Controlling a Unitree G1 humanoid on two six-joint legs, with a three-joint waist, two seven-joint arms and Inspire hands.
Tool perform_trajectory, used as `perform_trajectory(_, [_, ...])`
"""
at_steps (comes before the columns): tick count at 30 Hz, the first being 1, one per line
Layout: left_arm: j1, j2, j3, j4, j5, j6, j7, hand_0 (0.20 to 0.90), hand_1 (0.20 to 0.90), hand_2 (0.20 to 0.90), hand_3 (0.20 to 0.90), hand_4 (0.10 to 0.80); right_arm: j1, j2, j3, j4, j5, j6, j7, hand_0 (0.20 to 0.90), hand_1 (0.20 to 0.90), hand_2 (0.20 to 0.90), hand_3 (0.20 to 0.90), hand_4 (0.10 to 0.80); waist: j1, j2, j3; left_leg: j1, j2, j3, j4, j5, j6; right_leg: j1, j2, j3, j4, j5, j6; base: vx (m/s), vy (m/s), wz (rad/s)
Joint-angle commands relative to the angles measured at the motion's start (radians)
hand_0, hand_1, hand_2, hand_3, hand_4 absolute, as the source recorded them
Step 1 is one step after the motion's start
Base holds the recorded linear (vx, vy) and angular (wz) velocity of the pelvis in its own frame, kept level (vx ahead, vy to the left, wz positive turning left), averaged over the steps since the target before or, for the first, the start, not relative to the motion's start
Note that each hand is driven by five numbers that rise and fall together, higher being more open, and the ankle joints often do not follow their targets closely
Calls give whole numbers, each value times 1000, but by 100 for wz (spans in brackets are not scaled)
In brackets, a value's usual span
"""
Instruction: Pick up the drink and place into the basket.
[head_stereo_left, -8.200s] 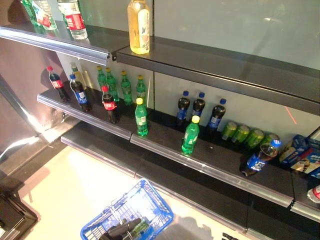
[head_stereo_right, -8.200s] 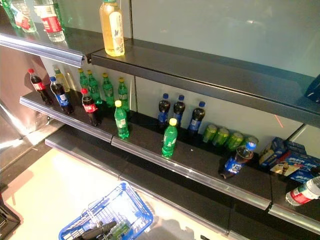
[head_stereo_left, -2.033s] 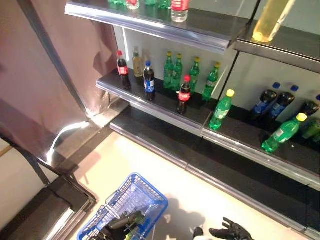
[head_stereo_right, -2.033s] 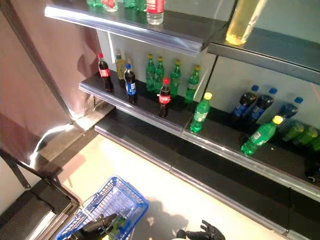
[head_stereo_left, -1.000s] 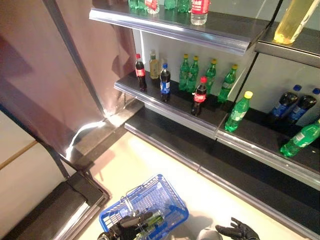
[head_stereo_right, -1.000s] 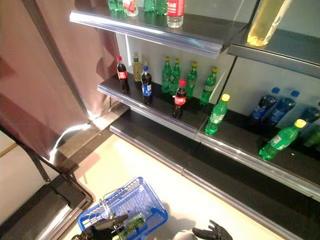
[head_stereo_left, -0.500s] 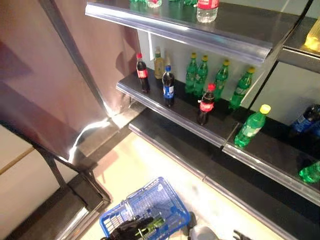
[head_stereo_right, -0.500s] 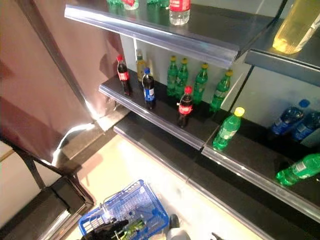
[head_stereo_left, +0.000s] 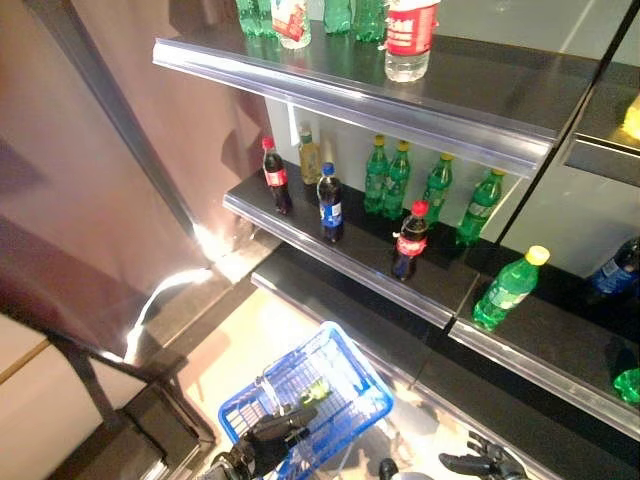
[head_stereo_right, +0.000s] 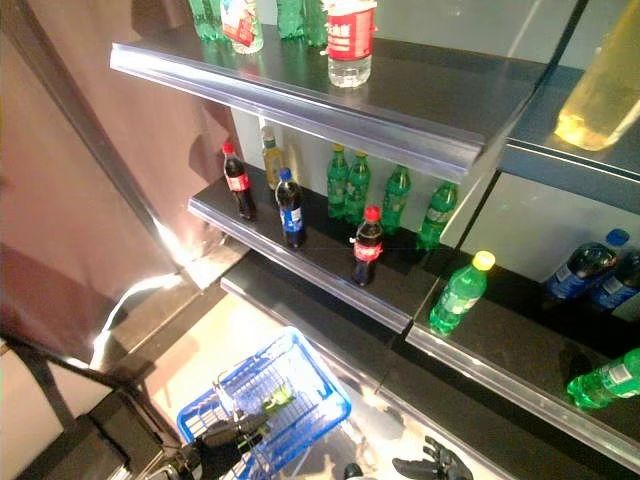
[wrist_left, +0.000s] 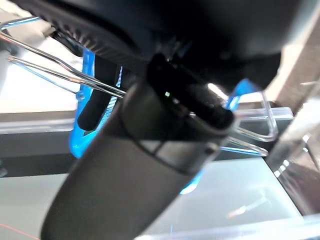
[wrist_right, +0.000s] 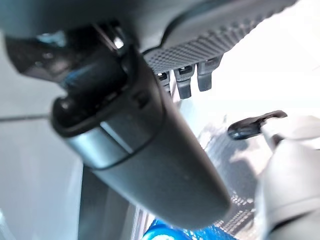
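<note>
The blue basket (head_stereo_left: 362, 368) hangs low in front of the shelves from my left hand (head_stereo_left: 268, 438), which is shut on its thin wire handles (wrist_left: 60, 70). A green drink (head_stereo_left: 317, 390) lies inside the basket. My right hand (head_stereo_left: 482, 465) is low at the right, open and empty, with its fingers (wrist_right: 189, 80) spread. On the middle shelf (head_stereo_left: 330, 262) stand a red-capped cola bottle (head_stereo_left: 408, 242), a blue-labelled dark bottle (head_stereo_left: 329, 205), another cola bottle (head_stereo_left: 275, 178) and green bottles (head_stereo_left: 398, 180). A green bottle with a yellow cap (head_stereo_left: 508, 288) stands further right.
An upper shelf (head_stereo_left: 350, 85) carries a clear bottle with a red label (head_stereo_left: 408, 35) and green bottles. A lower dark shelf edge (head_stereo_left: 330, 320) runs just beyond the basket. A dark curtain and a slanted metal post (head_stereo_left: 120, 130) are at the left. Blue-capped dark bottles (head_stereo_right: 590, 272) stand at the far right.
The camera has moved closer to the shelves, so the whole picture shifted. The blue basket now sits nearer the lower shelf edge. My right hand shows again at the bottom right.
</note>
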Motion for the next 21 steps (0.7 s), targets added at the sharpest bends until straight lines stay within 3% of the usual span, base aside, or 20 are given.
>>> perform_trajectory(1, [-30,46,27,-43,-71,-18,-83,300,300,300,200,100,-36,-17,0,1,0,-39,18,900,900,900,900,800,17,-15,-19,22,0,-1,0,-39,-14,-67,-45,3,65,28,64,30,29,-9])
perform_trajectory(9, [2,51,40,-13,-76,-45,-101,300,300,300,200,100,-42,-2,9,0,-23,-18,6,900,900,900,900,800,24,-25,-37,31,6,37,0,-47,-1,-47,-47,-5,54,24,66,17,51,-8])
perform_trajectory(10, [7,51,45,-16,-78,-43,-101,300,300,300,200,100,-40,-4,16,-7,-32,-17,12,900,900,900,900,800,33,-30,-36,37,3,24,0,-43,-3,-42,-46,6,50,27,66,-38,105,-13])
perform_trajectory(12, [11,43,57,-38,-86,-42,-98,300,300,300,200,100,-61,-19,42,-41,-47,-2,26,900,900,900,900,800,72,-56,-25,6,-38,-90,92,-87,5,-38,-53,58,34,41,57,-114,145,-35])
perform_trajectory(13, [7,37,62,-44,-84,-39,-97,300,300,300,200,100,-79,-25,51,-53,-23,7,13,900,900,900,900,800,79,-69,-16,-19,-48,-94,164,-123,8,-46,-62,84,41,44,58,-173,172,-56])
perform_trajectory(14, [-2,33,60,-46,-77,-36,-95,300,300,300,200,100,-92,-29,49,-60,7,8,0,900,900,900,900,800,77,-81,-7,-45,-39,-61,246,-144,5,-55,-72,93,51,46,56,-245,217,-65])
perform_trajectory(15, [-22,30,54,-39,-62,-35,-97,300,300,300,200,100,-106,-34,41,-70,28,14,-10,900,900,900,900,800,84,-94,2,-100,-42,-88,333,-158,-2,-70,-78,109,66,49,54,-248,267,-69])
perform_trajectory(16, [-43,26,44,-28,-49,-31,-88,300,300,300,200,100,-118,-37,51,-75,45,16,-37,900,900,900,900,800,79,-96,10,-101,-54,-65,330,-191,16,-91,-85,104,75,56,60,-238,308,-62])
perform_trajectory(17, [-61,26,37,-10,-54,-35,-71,300,300,300,200,100,-114,-26,40,-73,48,-4,-46,900,900,900,900,800,68,-97,11,-84,-63,-41,288,-188,29,-126,-110,104,76,103,86,-191,252,-58])
perform_trajectory(18, [-70,35,35,-3,-63,-40,-69,300,300,300,200,100,-107,-21,24,-69,61,-19,-34,900,900,900,900,800,66,-100,17,-77,-74,-39,277,-192,29,-161,-136,90,68,160,105,-158,143,-64])
perform_trajectory(19, [-74,44,40,1,-71,-39,-71,300,300,300,200,100,-101,-19,15,-63,68,-26,-27,900,900,900,900,800,63,-98,25,-62,-68,-28,265,-193,27,-180,-136,71,71,176,114,-195,93,-96])
perform_trajectory(20, [-65,62,57,0,-86,-38,-62,300,300,300,200,100,-84,-15,-8,-48,39,-28,-14,900,900,900,900,800,62,-91,34,-22,-58,-5,214,-186,19,-210,-153,19,62,216,134,-163,66,-116])
perform_trajectory(21, [-63,70,57,-1,-95,-35,-56,300,300,300,200,100,-76,-11,-15,-38,26,-34,-9,900,900,900,900,800,61,-89,35,-14,-56,-5,199,-180,21,-217,-159,25,79,222,137,-252,7,-119])
